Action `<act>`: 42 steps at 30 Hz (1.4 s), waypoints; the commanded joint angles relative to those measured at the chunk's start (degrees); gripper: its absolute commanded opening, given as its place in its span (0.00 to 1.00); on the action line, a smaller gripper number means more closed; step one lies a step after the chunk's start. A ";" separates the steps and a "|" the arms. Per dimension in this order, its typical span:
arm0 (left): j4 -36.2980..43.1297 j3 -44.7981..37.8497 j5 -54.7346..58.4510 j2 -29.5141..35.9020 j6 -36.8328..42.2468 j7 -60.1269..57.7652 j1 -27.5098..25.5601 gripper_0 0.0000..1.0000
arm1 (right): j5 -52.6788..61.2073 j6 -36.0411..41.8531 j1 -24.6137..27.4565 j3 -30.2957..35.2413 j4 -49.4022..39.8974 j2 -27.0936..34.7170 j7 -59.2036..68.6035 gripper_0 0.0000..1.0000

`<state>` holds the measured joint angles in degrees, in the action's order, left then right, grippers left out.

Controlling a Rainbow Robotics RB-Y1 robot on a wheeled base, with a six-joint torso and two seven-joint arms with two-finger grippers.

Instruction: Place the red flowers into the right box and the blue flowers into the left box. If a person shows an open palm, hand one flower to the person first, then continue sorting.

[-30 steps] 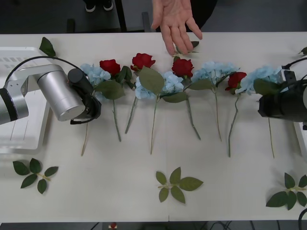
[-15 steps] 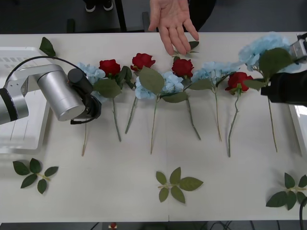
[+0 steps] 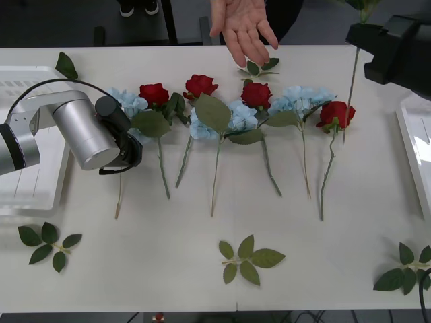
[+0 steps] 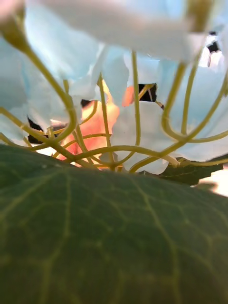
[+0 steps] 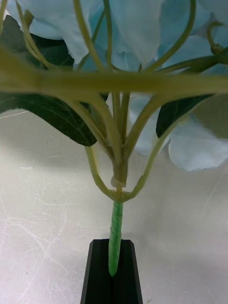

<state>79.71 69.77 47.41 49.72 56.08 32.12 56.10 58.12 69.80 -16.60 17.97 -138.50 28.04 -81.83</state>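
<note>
**Blue flower raised at the far right corner, an open palm at the far edge**

A blue flower's stem (image 3: 351,81) is seen hanging from the right tool (image 3: 367,30) above the far right corner of the desk (image 3: 202,269); its pale petals (image 4: 142,28) and a large green leaf (image 4: 114,237) are pressed close to the right wrist camera. The right tool's jaws are pressed together.

A second blue flower (image 5: 142,47) is pinched at its stem by the black fingers (image 5: 99,275) of the left tool (image 3: 128,151), which are pressed together on it, low over the desk near the left edge; its bloom (image 3: 128,102) is seen at the left end of the row.

The remaining flowers are laid in a row across the middle of the desk, blooms toward the far edge and stems toward the near edge: red flowers (image 3: 201,85) mixed with blue flowers (image 3: 303,98).

The person's hand (image 3: 244,27) is held palm up over the far edge, just above a small leaf sprig (image 3: 259,66).

The left box (image 3: 27,175) is placed at the left edge and the right box (image 3: 414,148) at the right edge. Loose leaf sprigs (image 3: 248,259) are scattered along the near edge.
</note>
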 commanded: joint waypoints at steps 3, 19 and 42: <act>0.88 -0.25 -0.48 0.46 -0.71 -0.57 0.24 0.00 | -9.87 -13.55 -2.30 -10.06 1.22 -1.50 -0.61 0.00; 0.88 -0.25 -0.48 0.46 -0.80 -0.48 0.24 0.00 | -25.69 -23.04 -13.02 -18.32 15.10 -7.30 0.80 0.00; 1.06 -0.25 -0.48 0.46 -0.71 -0.31 0.15 0.00 | -26.92 -22.16 -13.02 -18.50 15.10 -7.21 1.85 0.00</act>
<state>79.77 69.77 47.41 49.72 55.85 32.12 56.10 31.47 48.10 -29.08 -0.67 -122.08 20.22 -81.81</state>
